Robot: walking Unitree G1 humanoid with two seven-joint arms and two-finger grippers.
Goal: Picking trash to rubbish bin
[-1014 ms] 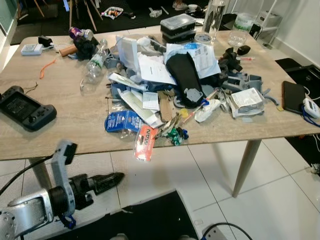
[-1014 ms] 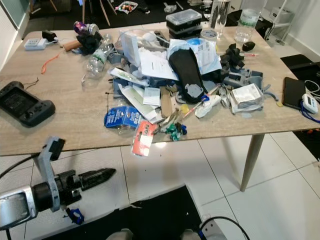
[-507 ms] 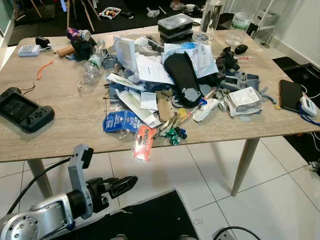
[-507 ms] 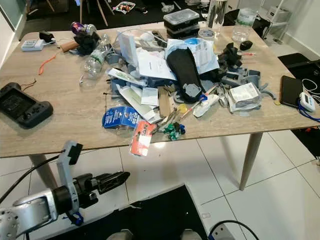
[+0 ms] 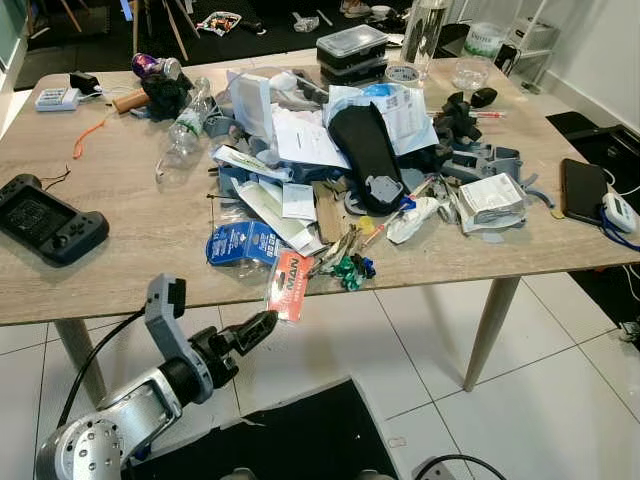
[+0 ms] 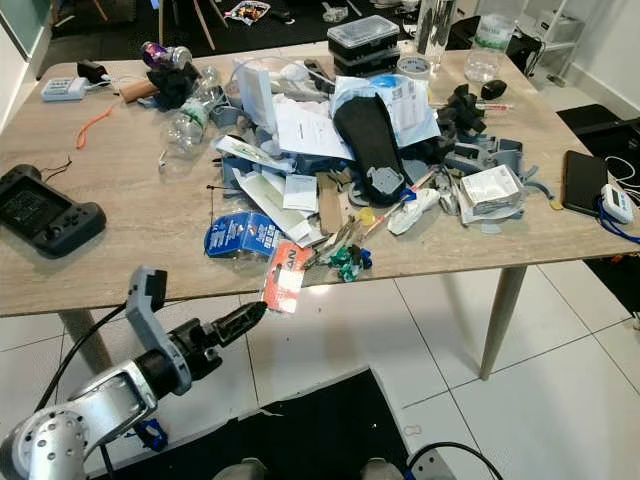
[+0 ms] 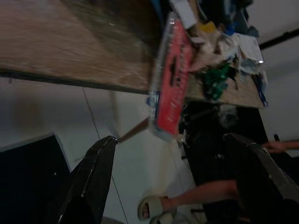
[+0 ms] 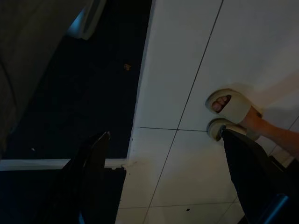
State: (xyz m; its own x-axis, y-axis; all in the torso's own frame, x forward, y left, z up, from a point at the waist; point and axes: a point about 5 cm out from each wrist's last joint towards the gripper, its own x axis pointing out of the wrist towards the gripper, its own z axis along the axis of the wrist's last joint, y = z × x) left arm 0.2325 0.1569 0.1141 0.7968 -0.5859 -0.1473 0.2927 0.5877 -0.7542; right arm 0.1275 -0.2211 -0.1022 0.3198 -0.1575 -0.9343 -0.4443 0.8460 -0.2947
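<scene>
Red packet hangs over the near edge of the cluttered surface, open tiled floor beneath. Left hand sits just below that edge, fingers spread wide apart, gripping nothing, pointing at the packet.

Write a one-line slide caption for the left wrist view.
Left gripper, fingers open, points up at a red packet overhanging the cluttered table's edge.

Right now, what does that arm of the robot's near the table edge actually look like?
The left arm is silver metal with rounded joints. A grey block-shaped camera mount sticks up at its wrist, and a black cable loops from there back along the arm. Its left gripper ends in two long, tapered black fingers; a small blue thing lies on the floor underneath.
</scene>
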